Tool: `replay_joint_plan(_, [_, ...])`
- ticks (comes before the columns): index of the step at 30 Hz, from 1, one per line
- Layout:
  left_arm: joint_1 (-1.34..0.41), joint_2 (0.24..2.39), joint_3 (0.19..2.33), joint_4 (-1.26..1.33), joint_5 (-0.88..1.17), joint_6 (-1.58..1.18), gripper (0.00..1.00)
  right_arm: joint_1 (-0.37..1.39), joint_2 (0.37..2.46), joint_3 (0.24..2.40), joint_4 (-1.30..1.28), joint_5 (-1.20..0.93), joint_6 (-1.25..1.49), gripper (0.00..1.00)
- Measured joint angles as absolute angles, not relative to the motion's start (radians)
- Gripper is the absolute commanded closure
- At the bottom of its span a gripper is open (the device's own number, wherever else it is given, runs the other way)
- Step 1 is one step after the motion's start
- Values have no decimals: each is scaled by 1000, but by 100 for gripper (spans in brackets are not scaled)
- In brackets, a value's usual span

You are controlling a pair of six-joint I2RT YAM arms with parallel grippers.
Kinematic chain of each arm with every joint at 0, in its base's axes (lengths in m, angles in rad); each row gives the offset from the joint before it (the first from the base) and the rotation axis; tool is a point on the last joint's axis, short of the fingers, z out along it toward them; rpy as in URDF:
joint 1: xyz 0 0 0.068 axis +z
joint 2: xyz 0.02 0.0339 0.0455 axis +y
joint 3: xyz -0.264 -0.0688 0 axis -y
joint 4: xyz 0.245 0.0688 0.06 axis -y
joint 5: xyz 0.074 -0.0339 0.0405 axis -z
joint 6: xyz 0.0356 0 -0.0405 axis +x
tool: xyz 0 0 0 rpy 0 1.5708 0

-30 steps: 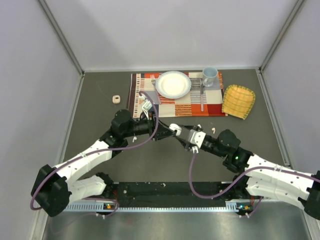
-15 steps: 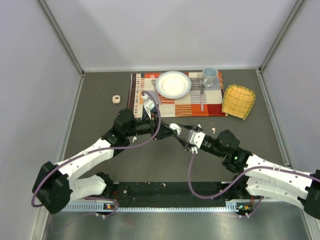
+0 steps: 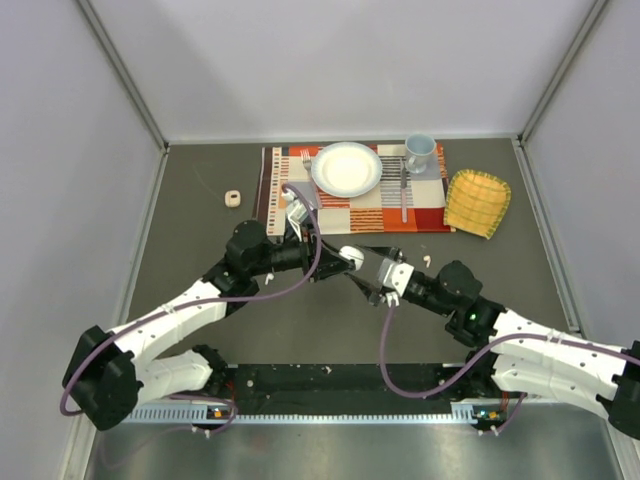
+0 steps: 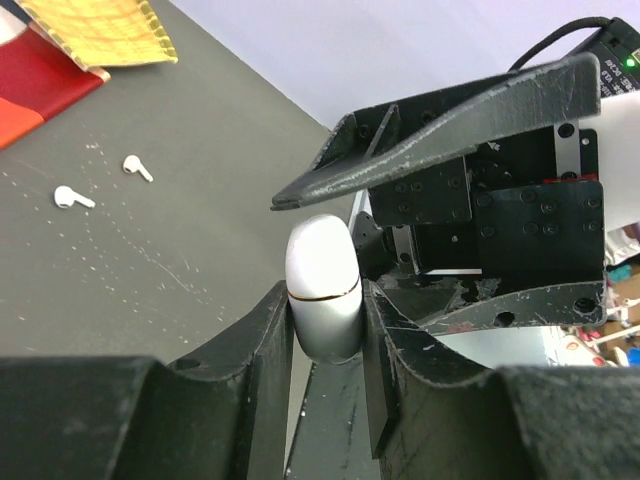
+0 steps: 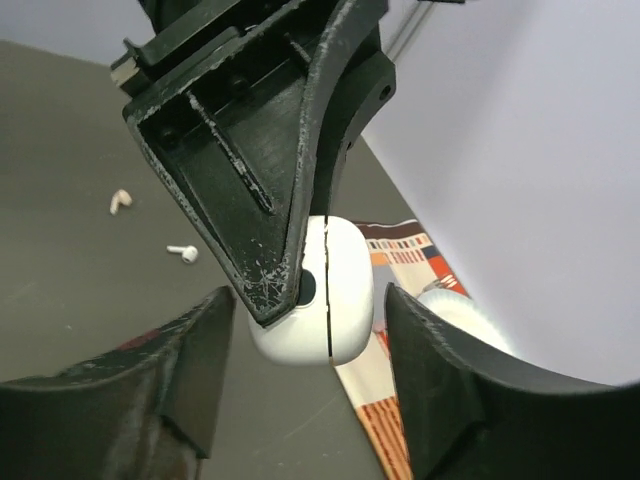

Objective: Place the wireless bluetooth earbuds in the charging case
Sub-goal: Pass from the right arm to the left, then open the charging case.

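Note:
The white charging case, lid closed, is pinched between the fingers of my left gripper, which is shut on it above the dark table. In the right wrist view the case sits between the fingers of my right gripper, which is open with a gap on each side. From above, the case hangs where the left gripper and right gripper meet. Earbuds lie loose on the table: white ones and a pinkish one, left and right of the grippers.
A striped placemat at the back holds a plate, a fork, a knife and a mug. A yellow cloth lies to its right. A small beige object sits left of the mat.
My left gripper has closed onto the charging case. The right gripper's jaws have widened a little and now stand off the case.

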State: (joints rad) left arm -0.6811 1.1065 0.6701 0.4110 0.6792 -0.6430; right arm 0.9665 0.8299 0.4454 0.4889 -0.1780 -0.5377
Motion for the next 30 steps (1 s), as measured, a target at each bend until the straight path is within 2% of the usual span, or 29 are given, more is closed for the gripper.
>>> replay_joint_plan(3, [-685,1081,645,445,659,-608,100,967,823,445,491,-179,-495,17])
replay_joint_plan(10, [-688,985,544,548,595,-549,100,967,792,445,490,-158,-413,1])
replay_joint_plan(19, [-693,886,419,667,490,-459,100,967,731,480,461,57,-230,1])
replay_joint_plan(24, [-703,846,376,710,455,-384,100,952,760,648,288,183,-106,1])
replay_joint_plan(30, [-739,820,280,842,393,-302,100,831,862,869,73,160,107,1])
